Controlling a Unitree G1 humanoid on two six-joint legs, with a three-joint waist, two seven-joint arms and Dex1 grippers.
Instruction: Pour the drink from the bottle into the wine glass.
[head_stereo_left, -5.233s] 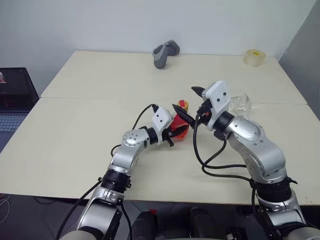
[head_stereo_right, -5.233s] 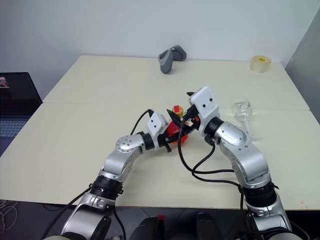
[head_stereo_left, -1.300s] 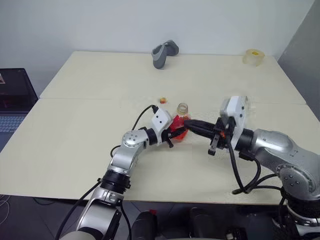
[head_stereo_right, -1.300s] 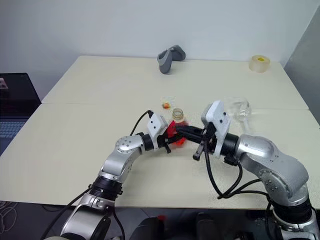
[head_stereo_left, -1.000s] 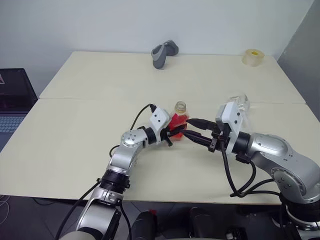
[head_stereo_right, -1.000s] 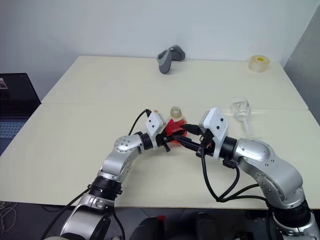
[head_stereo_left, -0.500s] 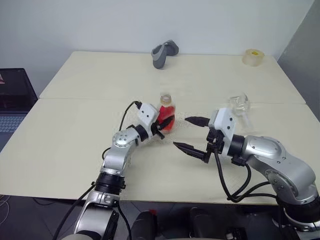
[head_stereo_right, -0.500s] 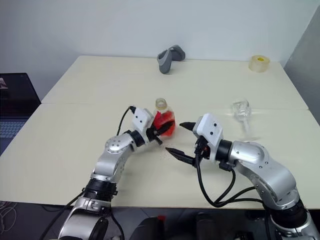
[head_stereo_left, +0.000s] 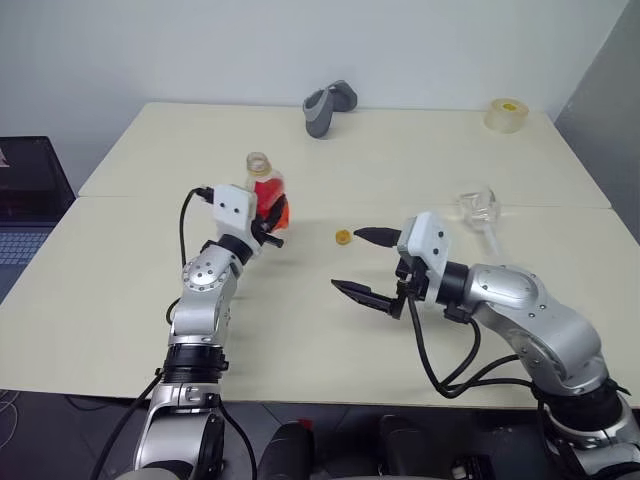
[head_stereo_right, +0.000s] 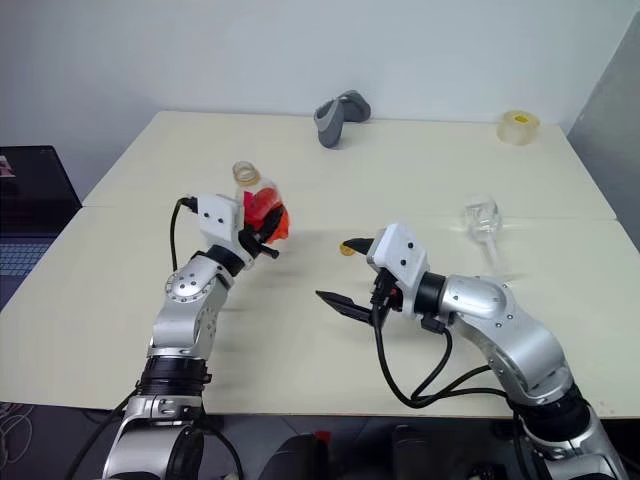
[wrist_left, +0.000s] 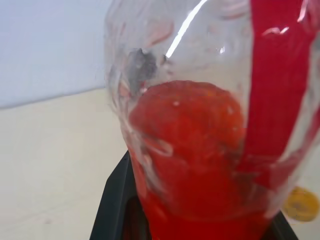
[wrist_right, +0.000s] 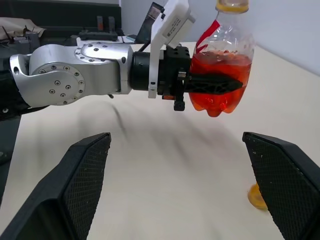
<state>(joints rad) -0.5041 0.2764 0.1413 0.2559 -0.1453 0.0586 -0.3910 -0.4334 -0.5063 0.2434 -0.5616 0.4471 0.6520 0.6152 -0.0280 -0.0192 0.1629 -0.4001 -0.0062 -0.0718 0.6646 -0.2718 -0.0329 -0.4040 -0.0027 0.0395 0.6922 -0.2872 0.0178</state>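
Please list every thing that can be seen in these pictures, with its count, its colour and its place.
bottle: one, clear with red label, cap off, held upright above the table's left half
drink: red-orange, in the bottle's lower part
cap: one, yellow-orange, on the table near the middle
wine glass: one, clear, on the table's right side
grey gadget: one, at the far edge
tape roll: one, translucent, far right corner
table: one, cream
laptop: one, dark, left of the table
left gripper: black fingers, shut on the bottle
right gripper: black fingers, open, holding nothing
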